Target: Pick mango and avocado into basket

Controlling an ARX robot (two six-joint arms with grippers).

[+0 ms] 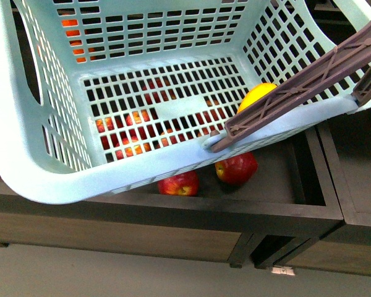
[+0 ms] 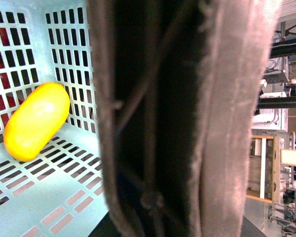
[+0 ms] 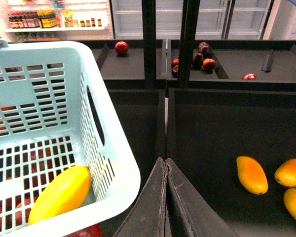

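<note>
The basket [image 1: 111, 183] fills most of the front view, tilted, with its brown handle [image 1: 297, 93] lying across its right rim. The mango [image 1: 258, 96] rests on the slotted floor in the corner under that handle, close against the side wall; the left wrist view shows it [image 2: 37, 121] lying on its side where two lattice walls meet the floor [image 2: 79, 163]; the right wrist view shows it [image 3: 61, 194] just inside the basket's rim [image 3: 119, 165]. No other fruit shows inside the basket.

The right gripper [image 3: 166, 187] has its jaws closed against each other with nothing between them; it hovers over a dark display bin [image 3: 207, 128], beside the basket and apart from it. Three loose mangoes [image 3: 251, 174] lie in that bin, to the far side of the jaws from the basket.

The handle [image 2: 227, 123] sits blurred and very close across the left wrist view and hides the left jaws; I cannot tell whether they are open or closed.

Red apples [image 1: 179, 184] lie in the bin beneath the basket, and more show through the floor slots; orange fruit [image 1: 71, 37] shows through the far wall.
</note>
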